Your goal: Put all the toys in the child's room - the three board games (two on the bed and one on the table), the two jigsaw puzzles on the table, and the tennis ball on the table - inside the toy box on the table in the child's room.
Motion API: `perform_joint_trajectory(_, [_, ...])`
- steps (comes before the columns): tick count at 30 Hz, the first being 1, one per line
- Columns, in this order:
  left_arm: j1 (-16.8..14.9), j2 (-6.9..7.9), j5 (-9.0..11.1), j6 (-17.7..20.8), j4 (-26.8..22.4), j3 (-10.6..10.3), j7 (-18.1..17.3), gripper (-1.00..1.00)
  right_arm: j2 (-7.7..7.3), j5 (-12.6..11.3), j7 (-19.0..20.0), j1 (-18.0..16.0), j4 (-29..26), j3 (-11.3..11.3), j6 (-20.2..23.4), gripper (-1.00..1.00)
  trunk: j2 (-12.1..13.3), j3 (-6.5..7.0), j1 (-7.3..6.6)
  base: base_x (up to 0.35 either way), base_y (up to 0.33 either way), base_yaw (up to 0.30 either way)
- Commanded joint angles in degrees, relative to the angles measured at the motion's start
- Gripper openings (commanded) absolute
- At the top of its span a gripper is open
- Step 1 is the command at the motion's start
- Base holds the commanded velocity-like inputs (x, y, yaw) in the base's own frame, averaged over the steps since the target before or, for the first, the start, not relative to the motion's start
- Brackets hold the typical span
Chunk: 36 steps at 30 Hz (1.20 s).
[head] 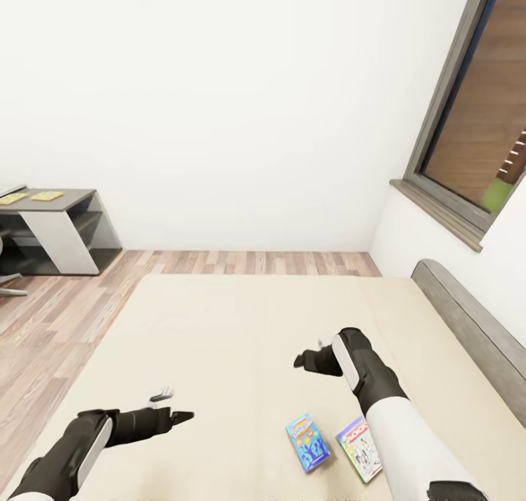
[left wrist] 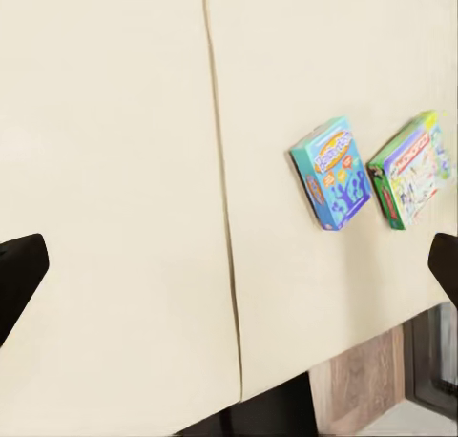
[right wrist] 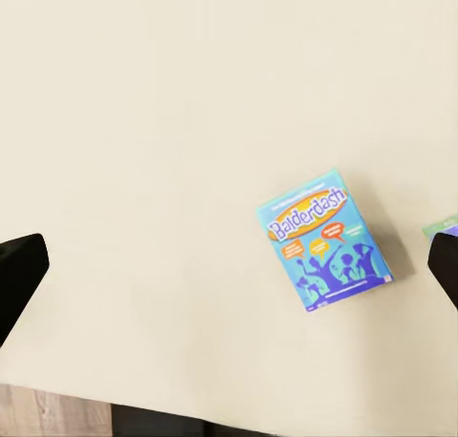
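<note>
Two board games lie side by side on the beige bed [head: 219, 340] near its close edge: a bright blue one [head: 307, 442] [left wrist: 331, 173] [right wrist: 324, 249] and a white-and-green one [head: 359, 448] [left wrist: 412, 170] [right wrist: 441, 229]. My right gripper [head: 307, 353] [right wrist: 229, 270] hovers open over the mattress, a little beyond the blue game. My left gripper [head: 174, 406] [left wrist: 229, 270] is open too, well left of both games. Far left stands the table [head: 73, 201] with two flat jigsaw puzzles [head: 47, 195] [head: 12, 198] on it. The toy box and tennis ball are out of view.
A grey headboard [head: 467, 326] runs along the bed's right side under a dark-framed window [head: 467, 136]. Wood-plank floor [head: 58, 311] separates the bed from the table. A chair base [head: 9, 282] pokes in at the left edge. A white wall stands behind.
</note>
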Motion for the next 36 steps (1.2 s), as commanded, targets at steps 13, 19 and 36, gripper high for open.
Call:
perform_joint_trajectory(13, [-2.1, 4.6, 0.4, 15.3, -16.2, 0.3, -19.8, 1.0, -0.19, -0.3, 0.0, -0.3, 0.8, -0.4, 0.3, 1.0, -0.1, -1.35, 0.03, 0.0, 0.0, 0.0])
perform_joint_trajectory(19, [-4.2, 5.94, 0.6, 18.0, -18.9, 0.4, -24.8, 1.0, -0.28, -0.3, 0.1, -0.3, 0.8, -0.4, 0.4, 1.0, -0.1, -1.91, 0.03, 0.0, 0.0, 0.0])
perform_joint_trajectory(36, [-9.5, 7.17, 0.5, 22.6, -19.8, 4.3, -31.2, 1.0, -0.39, -0.2, 0.3, -0.4, 0.7, -0.6, 1.0, 1.0, -0.1, -3.52, 0.03, 0.0, 0.0, 0.0])
